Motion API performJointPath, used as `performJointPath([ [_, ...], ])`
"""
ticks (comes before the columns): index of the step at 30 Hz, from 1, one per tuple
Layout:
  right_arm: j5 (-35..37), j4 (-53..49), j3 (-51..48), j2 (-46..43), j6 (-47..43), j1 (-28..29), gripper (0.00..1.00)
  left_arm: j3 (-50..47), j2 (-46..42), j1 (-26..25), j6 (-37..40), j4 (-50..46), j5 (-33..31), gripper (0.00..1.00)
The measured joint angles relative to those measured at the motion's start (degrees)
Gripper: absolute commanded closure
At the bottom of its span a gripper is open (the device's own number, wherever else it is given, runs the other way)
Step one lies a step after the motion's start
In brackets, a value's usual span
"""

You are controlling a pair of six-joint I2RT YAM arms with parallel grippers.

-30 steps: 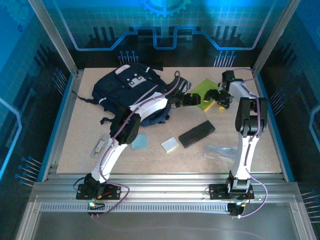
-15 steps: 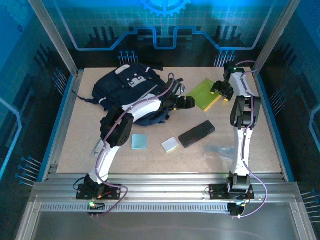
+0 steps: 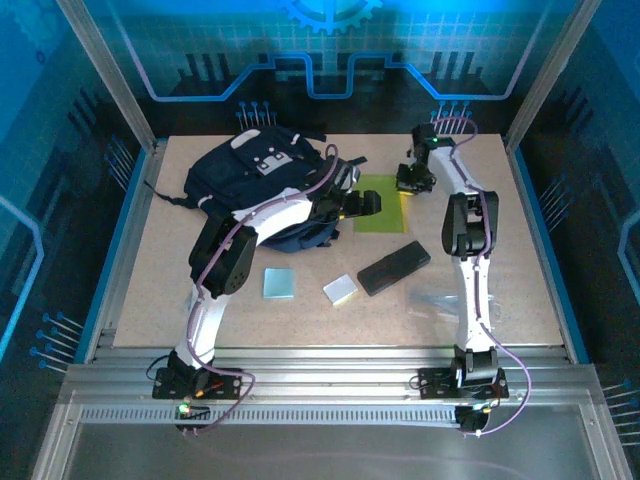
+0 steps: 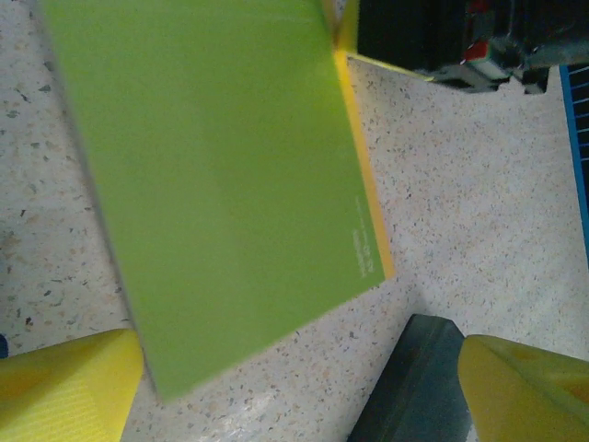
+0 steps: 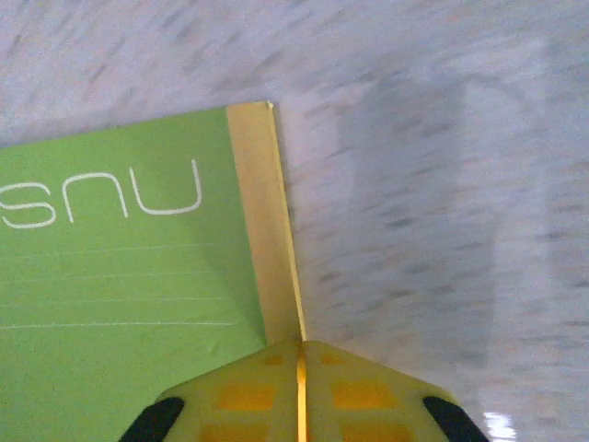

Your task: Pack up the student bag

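Student bag [image 3: 250, 172] lies just left of your spread left gripper [image 3: 372, 203].
Right gripper [image 3: 410, 184] pinches the green notebook [image 3: 378, 218] at its spine; left arm [image 3: 272, 214] covers the bag's near edge.

the large dark navy fabric backpack [image 3: 228, 180] carries a grey-white patch and pale stripes, with black straps. the thin lime-green paper notebook [image 4: 221, 175] has a yellow spine strip, white letters and fine white ruled lines on its cover. the oblong black pencil case [image 3: 393, 268] is plain. the small square pad [image 3: 279, 283] is light blue; the small block [image 3: 340, 290] is pale grey-white. the tabletop [image 3: 520, 290] is beige, speckled with dark flecks and edged in blue. the left gripper [image 4: 299, 368] and the right gripper [image 5: 300, 350] have yellow fingers, the right's black-edged. the left arm [image 3: 205, 315] and right arm [image 3: 468, 300] are white with black joints and purple cables.
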Motion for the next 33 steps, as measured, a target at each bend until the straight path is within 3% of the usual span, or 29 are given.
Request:
performJointPath([
  [7, -2.78, 2.08, -3.82, -1.95, -3.21, 0.81, 1.00, 3.93, 2.54, 0.59, 0.50, -2.71, -1.88, 0.11],
  [11, -4.00, 2.29, -6.25, -3.34, -3.91, 0.83, 0.83, 8.00, 6.51, 0.74, 0.61, -5.55, -2.78, 0.24],
  [14, -4.55, 2.69, -11.34, -6.14, -4.42, 0.87, 0.66, 9.88, 8.85, 0.63, 0.87, -7.23, -3.48, 0.41],
  [16, -5.31, 3.78, -15.93, -8.87, -4.70, 0.87, 0.60, 10.10, 9.73, 0.37, 1.44, -8.44, -4.48, 0.46],
  [27, -11.28, 9.53, -36.46, -20.96, -3.02, 1.07, 0.58, 9.73, 9.88, -0.52, 5.09, -12.50, -9.01, 0.60],
  [33, -10.91, 13.07, -40.15, -22.47, -0.37, 1.62, 0.60, 7.50, 8.52, -0.48, 5.68, -13.03, -10.34, 0.67],
])
